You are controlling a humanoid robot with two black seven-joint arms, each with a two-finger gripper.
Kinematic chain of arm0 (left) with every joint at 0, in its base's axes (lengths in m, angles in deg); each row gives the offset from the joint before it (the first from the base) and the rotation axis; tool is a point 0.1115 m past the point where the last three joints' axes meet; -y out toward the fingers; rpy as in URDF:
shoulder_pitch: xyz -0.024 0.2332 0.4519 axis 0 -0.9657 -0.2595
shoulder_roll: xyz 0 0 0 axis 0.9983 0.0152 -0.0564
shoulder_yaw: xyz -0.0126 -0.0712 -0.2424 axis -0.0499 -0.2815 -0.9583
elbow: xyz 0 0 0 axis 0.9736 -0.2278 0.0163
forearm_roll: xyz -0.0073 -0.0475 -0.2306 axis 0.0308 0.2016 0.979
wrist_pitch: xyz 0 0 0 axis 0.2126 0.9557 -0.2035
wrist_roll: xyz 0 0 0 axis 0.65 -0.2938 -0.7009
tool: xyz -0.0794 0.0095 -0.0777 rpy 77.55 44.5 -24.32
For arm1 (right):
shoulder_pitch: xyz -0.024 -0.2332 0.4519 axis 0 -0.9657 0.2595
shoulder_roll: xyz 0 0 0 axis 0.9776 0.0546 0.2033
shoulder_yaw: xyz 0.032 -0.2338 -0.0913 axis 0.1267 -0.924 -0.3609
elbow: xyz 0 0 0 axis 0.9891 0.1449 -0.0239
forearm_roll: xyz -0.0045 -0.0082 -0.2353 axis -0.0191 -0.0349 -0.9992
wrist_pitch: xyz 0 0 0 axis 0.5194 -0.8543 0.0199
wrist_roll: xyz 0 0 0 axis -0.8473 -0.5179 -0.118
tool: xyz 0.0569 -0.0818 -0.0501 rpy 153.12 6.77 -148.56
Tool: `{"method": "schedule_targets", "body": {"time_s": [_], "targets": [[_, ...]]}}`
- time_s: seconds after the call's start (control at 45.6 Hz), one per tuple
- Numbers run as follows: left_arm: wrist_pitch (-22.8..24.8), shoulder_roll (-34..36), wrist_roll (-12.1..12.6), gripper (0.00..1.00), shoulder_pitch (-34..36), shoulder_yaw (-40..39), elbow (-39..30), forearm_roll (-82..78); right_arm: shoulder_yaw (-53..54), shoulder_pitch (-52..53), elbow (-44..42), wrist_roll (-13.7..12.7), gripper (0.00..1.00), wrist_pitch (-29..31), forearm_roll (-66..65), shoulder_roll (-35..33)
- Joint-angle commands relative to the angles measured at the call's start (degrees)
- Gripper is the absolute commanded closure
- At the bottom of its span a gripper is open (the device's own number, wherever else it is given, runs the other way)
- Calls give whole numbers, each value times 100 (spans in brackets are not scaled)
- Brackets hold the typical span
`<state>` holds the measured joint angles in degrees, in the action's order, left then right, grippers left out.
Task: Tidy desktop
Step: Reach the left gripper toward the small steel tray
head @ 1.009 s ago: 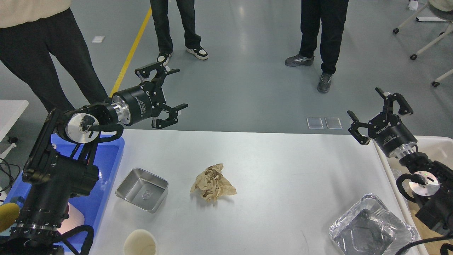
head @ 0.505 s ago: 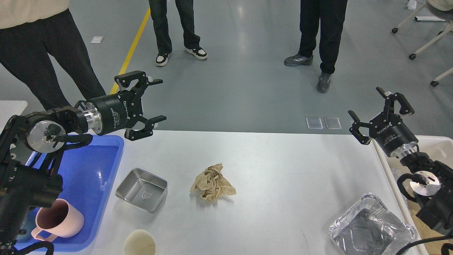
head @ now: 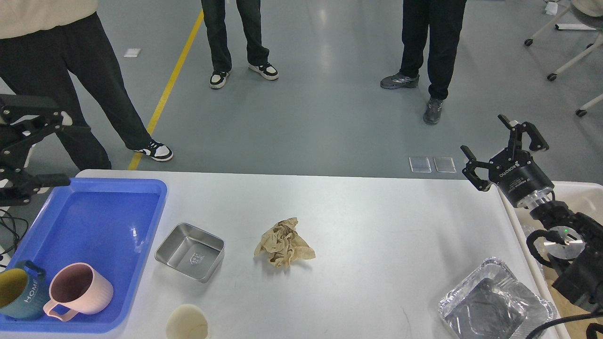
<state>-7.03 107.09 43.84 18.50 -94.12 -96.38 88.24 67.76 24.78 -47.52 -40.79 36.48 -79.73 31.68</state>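
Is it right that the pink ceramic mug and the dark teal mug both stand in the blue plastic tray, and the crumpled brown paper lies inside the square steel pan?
Not quite. The head view shows the crumpled brown paper lying on the bare white desktop, right of the square steel pan and apart from it. The pink ceramic mug and dark teal mug do stand in the blue plastic tray.

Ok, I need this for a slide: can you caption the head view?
Both grippers, left and right, open above a desktop holding crumpled paper and a steel dish.
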Motion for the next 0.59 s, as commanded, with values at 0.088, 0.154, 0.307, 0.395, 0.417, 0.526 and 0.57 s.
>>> {"method": "schedule_targets", "body": {"time_s": [0.088, 0.154, 0.307, 0.395, 0.417, 0.526, 0.57], "targets": [[1553, -1347, -1113, 5, -161, -734, 1847, -1706, 0, -28, 81, 0, 0, -14, 0, -21], [1553, -2042, -1123, 5, -214, -1349, 2225, -2040, 0, -81, 81, 0, 0, -14, 0, -47], [1553, -3107, -1097, 6, -617, -1984, 2341, -2542, 0, -195, 90, 0, 0, -14, 0, -65], [1553, -3072, -991, 6, -1004, -2037, 2218, -2498, 0, -230, 81, 0, 0, -14, 0, -65], [1553, -3072, -930, 6, -1057, -2037, 2157, -2481, -9, -230, 90, 0, 0, -14, 0, -65], [1553, -2984, -754, 6, -1260, -2045, 2007, -2410, -9, -221, 81, 0, 0, -14, 0, -65], [1553, -2923, -736, 6, -1312, -2089, 1937, -2401, -9, -221, 81, 0, 0, -14, 0, -56]]}}
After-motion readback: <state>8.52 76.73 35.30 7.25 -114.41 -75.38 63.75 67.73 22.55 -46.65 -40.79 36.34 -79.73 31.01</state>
